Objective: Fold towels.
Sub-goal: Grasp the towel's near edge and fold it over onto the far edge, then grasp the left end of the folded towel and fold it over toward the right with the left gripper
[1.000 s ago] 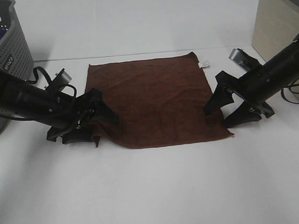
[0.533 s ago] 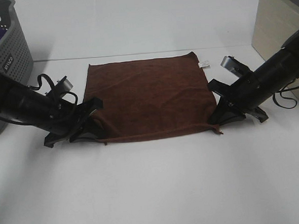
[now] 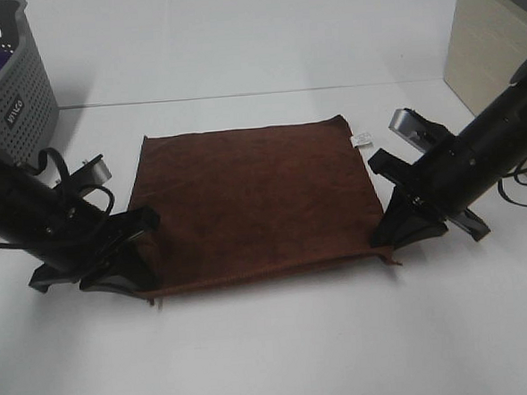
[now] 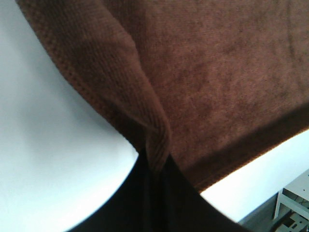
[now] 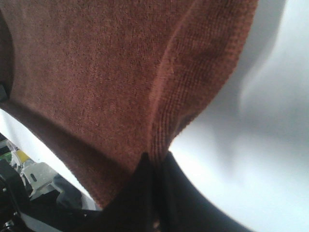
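2 arms angle down inward, left pincer (image 3: pixel 141 278) and right pincer (image 3: pixel 384 240) both clamped tight.

Crops the grey perforated plastic basket (image 3: pixel 11 96) at the frame edge, far left of the rust-brown square cloth towel (image 3: pixel 255 198), and the beige flat-sided box (image 3: pixel 491 36) far right of it. Leaves the small white tag (image 3: pixel 363 139) at the towel's far right corner unreadable. Buries the tips of the left black gripper (image 4: pixel 155 175) and the right black gripper (image 5: pixel 155 169) in pinched towel corners.

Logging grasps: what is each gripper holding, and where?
Both hold the brown towel: left gripper pinches its near left corner, right gripper its near right corner.
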`<state>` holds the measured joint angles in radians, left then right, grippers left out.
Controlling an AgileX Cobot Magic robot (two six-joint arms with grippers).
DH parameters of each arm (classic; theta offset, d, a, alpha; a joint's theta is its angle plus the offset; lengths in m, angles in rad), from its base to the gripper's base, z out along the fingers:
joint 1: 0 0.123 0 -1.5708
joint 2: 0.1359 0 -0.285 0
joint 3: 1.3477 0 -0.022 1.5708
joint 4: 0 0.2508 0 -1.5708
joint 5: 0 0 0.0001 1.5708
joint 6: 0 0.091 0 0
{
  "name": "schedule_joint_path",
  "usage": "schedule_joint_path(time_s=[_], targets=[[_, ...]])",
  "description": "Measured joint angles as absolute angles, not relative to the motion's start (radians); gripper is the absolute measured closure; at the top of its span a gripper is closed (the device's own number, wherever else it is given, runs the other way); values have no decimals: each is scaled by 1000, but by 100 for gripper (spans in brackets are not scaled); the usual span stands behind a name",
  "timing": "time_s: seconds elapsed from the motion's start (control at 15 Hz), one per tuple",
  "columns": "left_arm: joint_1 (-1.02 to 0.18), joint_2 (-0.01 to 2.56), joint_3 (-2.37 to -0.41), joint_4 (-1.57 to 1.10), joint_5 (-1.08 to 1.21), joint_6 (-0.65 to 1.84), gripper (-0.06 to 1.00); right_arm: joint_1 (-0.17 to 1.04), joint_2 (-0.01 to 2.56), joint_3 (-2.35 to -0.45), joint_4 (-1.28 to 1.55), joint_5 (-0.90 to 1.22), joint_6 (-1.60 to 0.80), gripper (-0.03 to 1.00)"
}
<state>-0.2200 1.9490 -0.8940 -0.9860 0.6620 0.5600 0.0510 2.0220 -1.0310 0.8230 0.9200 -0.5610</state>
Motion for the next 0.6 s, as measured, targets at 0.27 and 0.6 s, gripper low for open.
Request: schedule_joint_path(time_s=[0.27, 0.6], targets=[[-221, 1854, -750, -991, 680, 557, 94, 52, 1952, -868, 833, 927, -561, 97], [-201, 1808, -907, -892, 701, 422, 94, 53, 1895, -989, 840, 870, -560, 97]])
